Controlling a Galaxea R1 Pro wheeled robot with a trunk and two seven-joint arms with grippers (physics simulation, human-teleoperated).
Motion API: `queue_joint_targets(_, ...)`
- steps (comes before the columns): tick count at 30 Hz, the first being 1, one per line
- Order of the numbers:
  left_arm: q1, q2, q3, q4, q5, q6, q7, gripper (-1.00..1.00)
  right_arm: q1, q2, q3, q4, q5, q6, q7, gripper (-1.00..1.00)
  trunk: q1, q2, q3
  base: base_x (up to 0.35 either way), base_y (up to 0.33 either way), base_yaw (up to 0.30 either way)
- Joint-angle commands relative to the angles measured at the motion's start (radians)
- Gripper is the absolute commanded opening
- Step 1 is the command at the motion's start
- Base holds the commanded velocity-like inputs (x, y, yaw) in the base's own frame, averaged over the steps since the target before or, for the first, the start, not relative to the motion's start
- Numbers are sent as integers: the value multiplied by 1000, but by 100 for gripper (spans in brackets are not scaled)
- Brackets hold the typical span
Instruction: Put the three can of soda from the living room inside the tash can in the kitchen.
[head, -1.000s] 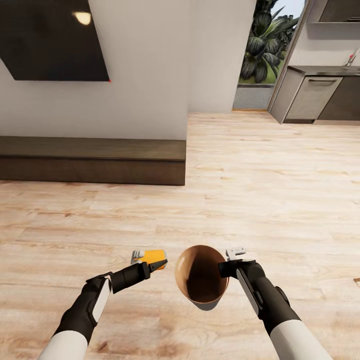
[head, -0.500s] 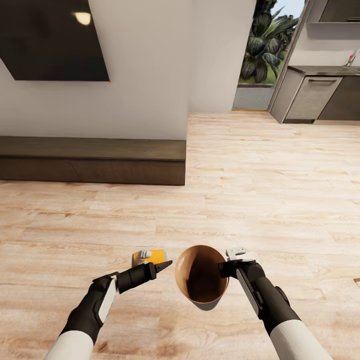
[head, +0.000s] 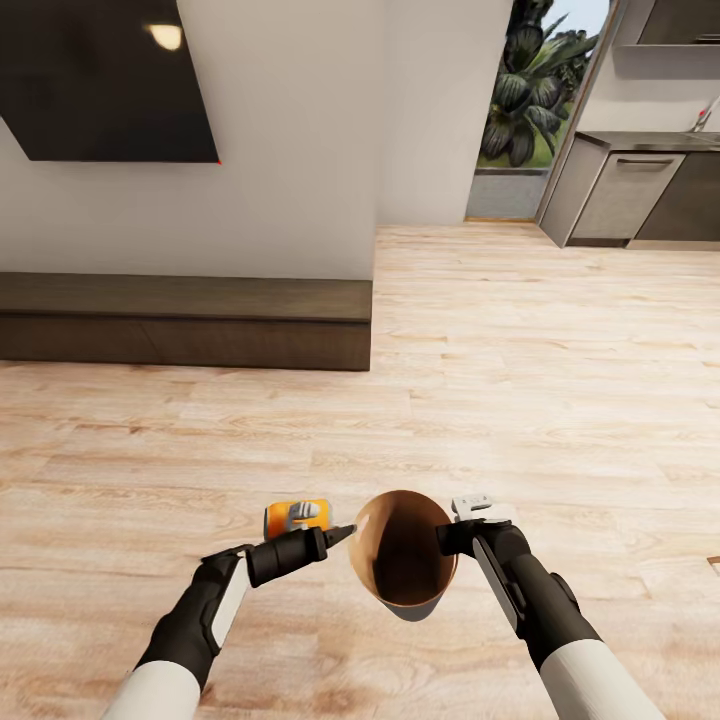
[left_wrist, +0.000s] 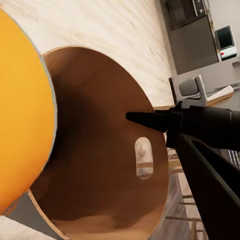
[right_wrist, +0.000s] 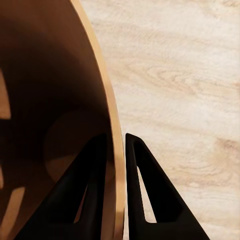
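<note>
Judging by the scene, the job was partway through: the right tool (head: 452, 538) was pinched on the rim of the bin (head: 380, 575), one finger (right_wrist: 87, 190) inside the wall and the other outside, carrying it above the wood floor (head: 520, 380), while the left tool (head: 335, 532) held an orange can (head: 296, 516) clamped just beside the bin's near rim, not yet over its mouth. The left wrist view showed the orange can (left_wrist: 22, 120) bulking close against the lens with the bin's (left_wrist: 105, 150) opening right behind it, and as far as that view reached the inside looked bare; only one can was to be seen, so two cans seemed left to collect, though I could not say where they were. The bin would also need carrying on to the kitchen (head: 640, 190), which lay well apart at the far right past the doorway. The bin looked small, round and tapered, with a glossy orange-brown inside and a thin pale edge. The can was bright orange with a silvery end.
</note>
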Motion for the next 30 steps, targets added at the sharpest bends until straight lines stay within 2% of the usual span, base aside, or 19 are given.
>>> queue_joint_targets(1, 0, -4, -2, 0, 0, -1, 3, -100, 0, 0, 0, 0, -12, 1, 6, -100, 0, 0, 0, 0, 0, 0)
queue_joint_targets(8, 0, -16, -23, 0, 0, -1, 61, -100, 0, 0, 0, 0, -12, 1, 6, -100, 0, 0, 0, 0, 0, 0)
queue_joint_targets(9, 0, -17, -24, 0, 0, -1, 66, 100, 0, 0, 0, 0, -12, 1, 6, -100, 0, 0, 0, 0, 0, 0)
queue_joint_targets(18, 0, -29, -33, 0, 0, 0, 82, 100, 0, 0, 0, 0, -12, 1, 6, -100, 0, 0, 0, 0, 0, 0)
queue_joint_targets(23, 0, -14, -27, -3, 3, 0, 59, 100, 0, 0, 0, 0, -12, 1, 6, -100, 0, 0, 0, 0, 0, 0)
queue_joint_targets(24, 0, -3, -25, -3, 3, 0, 44, 100, 0, 0, 0, 0, -12, 1, 6, -100, 0, 0, 0, 0, 0, 0)
queue_joint_targets(25, 0, 25, -24, -1, 4, 0, -3, 100, 0, 0, 0, 0, -12, 1, 6, -100, 0, 0, 0, 0, 0, 0)
queue_joint_targets(29, 0, 93, -21, 14, 4, 0, -155, 100, 0, 0, 0, 0, -12, 2, 6, -100, 0, 0, 0, 0, 0, 0)
queue_joint_targets(30, 0, 135, -11, 31, 3, 1, -240, 100, 0, 0, 0, 0, -12, 1, 6, -100, 0, 0, 0, 0, 0, 0)
